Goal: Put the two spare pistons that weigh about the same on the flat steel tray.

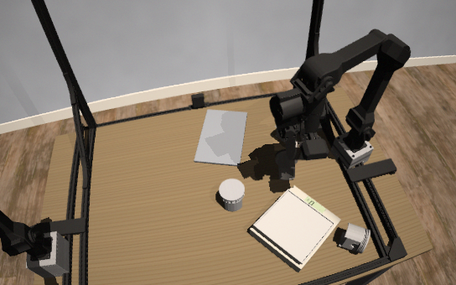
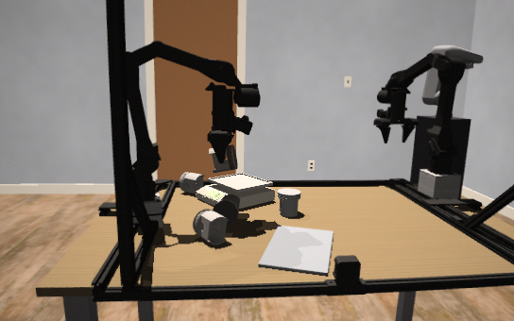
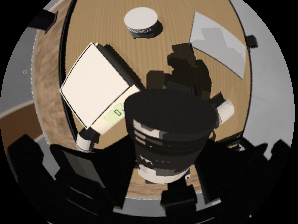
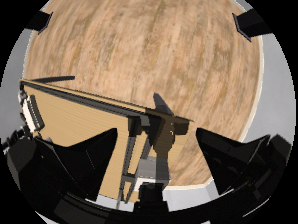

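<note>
While the left gripper (image 2: pixel 221 161) (image 3: pixel 164 133) grips a piston (image 2: pixel 223 160) (image 3: pixel 167 135) aloft, right gripper (image 2: pixel 396 139) (image 4: pixel 157 132) wide open, empty, tray (image 1: pixel 222 136) (image 2: pixel 298 250) (image 3: pixel 217 44) bare

Your left tool (image 1: pixel 289 147) (image 2: pixel 221 158) (image 3: pixel 164 133) grips a tilted grey piston (image 2: pixel 228 162) (image 3: pixel 167 137); lower, one upright piston (image 1: pixel 231 194) (image 2: pixel 289 203) (image 3: pixel 141 21), three toppled pistons (image 2: pixel 212 228) and the flat steel tray (image 1: pixel 222 137) (image 2: pixel 298 250) (image 3: pixel 220 42).
</note>
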Action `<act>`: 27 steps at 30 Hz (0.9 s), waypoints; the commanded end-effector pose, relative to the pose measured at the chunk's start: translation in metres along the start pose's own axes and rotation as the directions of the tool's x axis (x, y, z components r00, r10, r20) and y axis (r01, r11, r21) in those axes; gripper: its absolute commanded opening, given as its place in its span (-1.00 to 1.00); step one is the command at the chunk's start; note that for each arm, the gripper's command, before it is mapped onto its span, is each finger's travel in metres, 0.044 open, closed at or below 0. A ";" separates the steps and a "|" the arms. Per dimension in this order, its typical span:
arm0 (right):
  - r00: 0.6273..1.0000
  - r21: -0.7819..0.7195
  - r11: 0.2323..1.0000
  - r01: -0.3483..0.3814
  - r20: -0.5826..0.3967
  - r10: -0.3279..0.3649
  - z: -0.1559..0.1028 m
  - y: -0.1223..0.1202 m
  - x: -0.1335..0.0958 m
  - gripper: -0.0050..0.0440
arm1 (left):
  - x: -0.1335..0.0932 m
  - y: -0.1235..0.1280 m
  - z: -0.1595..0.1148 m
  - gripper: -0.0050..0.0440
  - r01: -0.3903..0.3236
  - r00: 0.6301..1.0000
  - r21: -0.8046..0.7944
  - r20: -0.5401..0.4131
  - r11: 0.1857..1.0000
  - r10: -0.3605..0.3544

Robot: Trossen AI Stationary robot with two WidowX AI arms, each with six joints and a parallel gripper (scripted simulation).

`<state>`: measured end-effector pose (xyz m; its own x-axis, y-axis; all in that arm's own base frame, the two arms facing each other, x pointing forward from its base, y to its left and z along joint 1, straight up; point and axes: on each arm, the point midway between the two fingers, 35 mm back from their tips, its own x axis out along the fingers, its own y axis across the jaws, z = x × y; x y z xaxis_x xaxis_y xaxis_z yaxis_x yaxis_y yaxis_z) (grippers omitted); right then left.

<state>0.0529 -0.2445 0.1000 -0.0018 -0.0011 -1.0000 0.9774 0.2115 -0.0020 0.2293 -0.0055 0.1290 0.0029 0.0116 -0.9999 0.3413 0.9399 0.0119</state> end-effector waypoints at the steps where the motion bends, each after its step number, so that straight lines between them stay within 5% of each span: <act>1: 1.000 -0.001 1.000 -0.002 -0.001 0.002 0.000 0.000 0.000 1.00 | -0.001 -0.017 -0.001 -0.15 -0.001 1.000 0.087 0.005 0.996 0.001; 14: 1.000 -0.001 1.000 -0.002 -0.001 0.002 0.000 0.000 0.000 1.00 | -0.002 -0.072 0.001 -0.15 -0.002 1.000 0.372 0.007 0.928 -0.001; 27: 1.000 -0.001 1.000 -0.002 -0.001 0.002 0.000 0.000 0.000 1.00 | -0.003 -0.137 0.003 -0.15 -0.003 1.000 0.665 0.009 0.747 -0.004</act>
<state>0.0529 -0.2445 0.1000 -0.0018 -0.0011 -1.0000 0.9774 0.2115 -0.0020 0.1862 -0.1206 0.1266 -0.0046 0.0154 -0.9999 0.8457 0.5336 0.0044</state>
